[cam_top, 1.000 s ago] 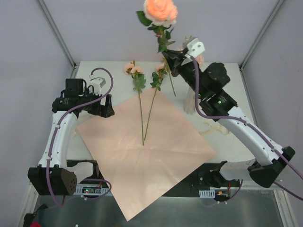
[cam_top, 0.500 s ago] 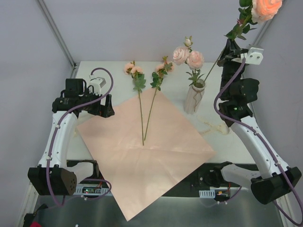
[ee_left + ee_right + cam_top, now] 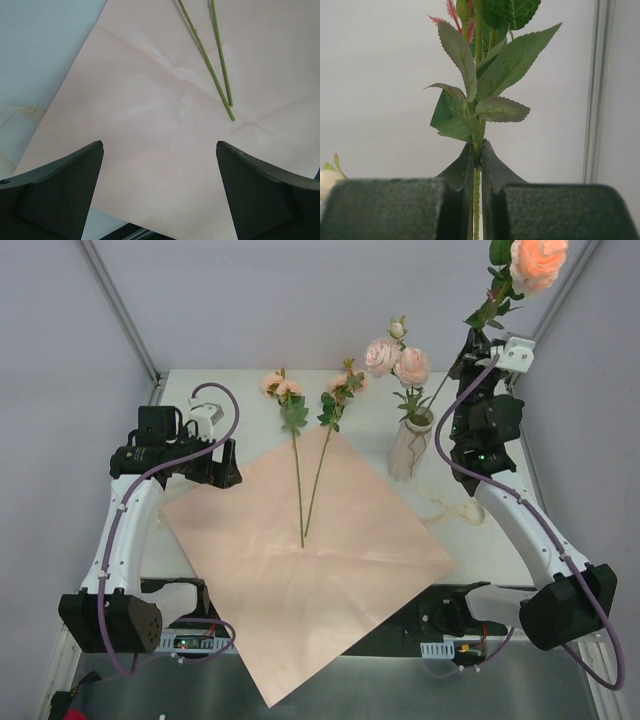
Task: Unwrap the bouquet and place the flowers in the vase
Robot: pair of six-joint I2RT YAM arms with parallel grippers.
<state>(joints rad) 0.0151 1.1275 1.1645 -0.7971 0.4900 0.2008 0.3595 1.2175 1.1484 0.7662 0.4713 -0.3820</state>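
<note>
Tabletop [image 3: 235, 390], top view: pink paper sheet [image 3: 320, 580] lies spread flat across the centre, so the bouquet reads as unwrapped. Arms: right arm [image 3: 520, 530] raised at 2 o'clock, left arm [image 3: 125, 530] at 9 o'clock. State: left jaws released, wide apart and empty over the paper's 10 o'clock edge. The left wrist view shows only paper and two stem ends ahead of them.

Two flowers [image 3: 300, 480] lie on the sheet, stems roughly 12-to-6, heads off the paper at 12 o'clock. Third one, the held rose [image 3: 538, 262]: right jaws clenched on its stem just under a leaf cluster [image 3: 485, 107], bloom high above.

The vase [image 3: 408, 452] stands upright at 1 o'clock, just off the paper's edge, with a few blooms in it.

Key relation: the held stem's axis runs 1-to-7 o'clock, tilted, with the lower end aimed at the vase mouth. The mouth sits at 7 o'clock from the right jaws and lower. Can't tell if the stem tip is inside the mouth or just above it, because leaves of the seated blooms hide it.

My read: next is to lower along the stem axis while uprighting. Right arm only, it's the nearer one. Risk: the tip snags the rim or tips the slim vase.

The ribbon [image 3: 455, 508] lies at 5 o'clock of the vase, off that path.
</note>
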